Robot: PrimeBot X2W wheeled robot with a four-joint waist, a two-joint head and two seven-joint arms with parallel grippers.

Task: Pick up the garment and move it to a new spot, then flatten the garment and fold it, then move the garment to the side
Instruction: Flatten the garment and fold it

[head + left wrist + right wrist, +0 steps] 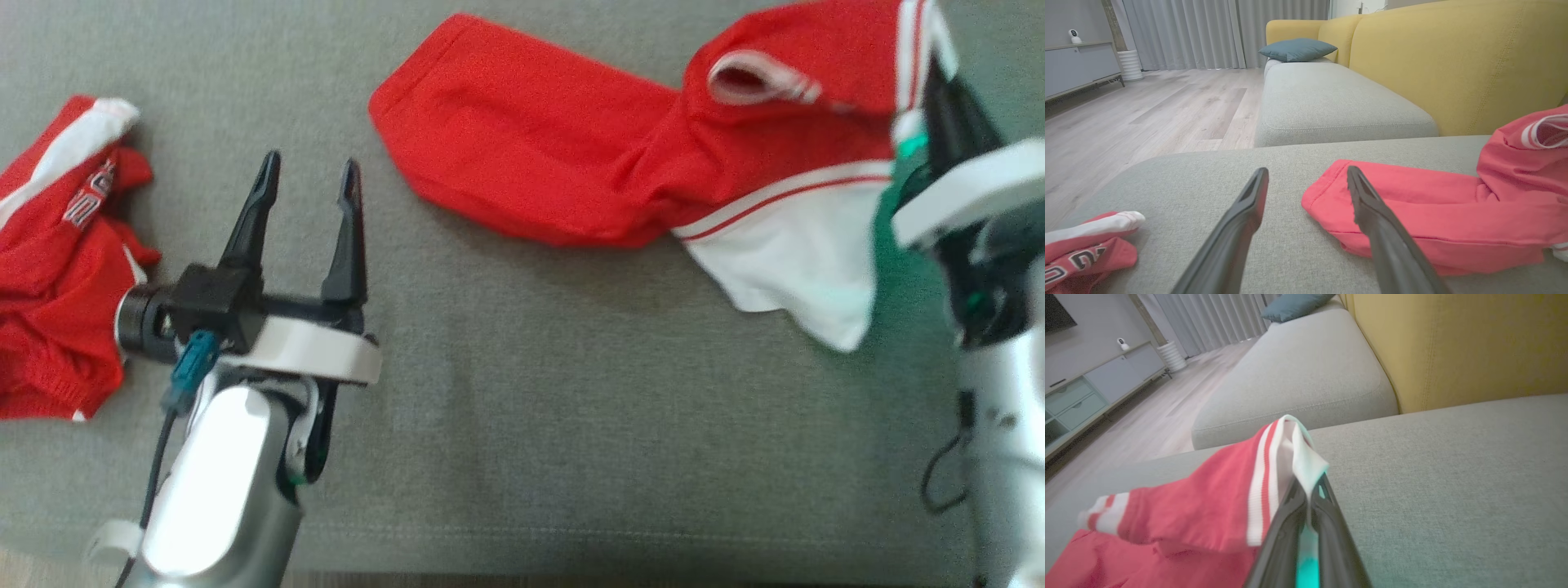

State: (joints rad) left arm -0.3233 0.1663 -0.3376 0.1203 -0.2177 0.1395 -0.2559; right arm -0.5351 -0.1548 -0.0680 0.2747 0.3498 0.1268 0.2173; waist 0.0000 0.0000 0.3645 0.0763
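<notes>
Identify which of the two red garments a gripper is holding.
The long garment on the right: the right gripper pinches its white-striped edge. The crumpled lettered one lies free.

A broad stretch of grey seat (522, 392) lies open between the two arms, giving free passage across the middle and along the near edge. A crumpled red heap (57, 269) blocks the far left, just beside the left gripper (311, 161), whose spread fingers stand over bare cushion. The long garment (531, 147) bars the far side toward the right, one edge pinched in the right gripper (1310, 486). In the left wrist view, a yellow backrest (1453, 65) walls off the space behind the garment.
</notes>
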